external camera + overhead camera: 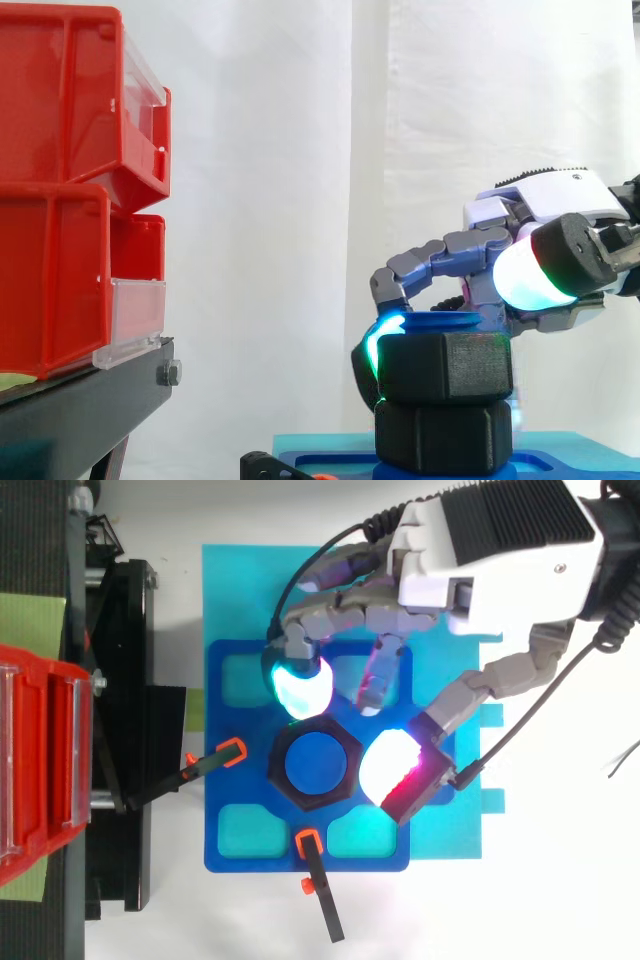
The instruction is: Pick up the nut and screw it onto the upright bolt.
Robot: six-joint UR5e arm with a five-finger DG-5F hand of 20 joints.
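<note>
Nut (445,368) is sitting on the upright blue bolt (315,764), whose top is showing just above it. Below the nut, a second black hex piece (440,435) is resting on the blue fixture (260,862). The hand (440,575) is reaching in from the right. Its curled fingers (298,685) are at the nut, one glowing pad beside it and the other raised clear on the right.

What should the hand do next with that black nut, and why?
Probably twist the nut a small turn round the blue bolt. The nut already sits on the bolt, whose top shows just above it in the side view. The hand has one glowing fingertip beside it and the other raised clear on the right, so it seems placed for turning rather than lifting.
</note>
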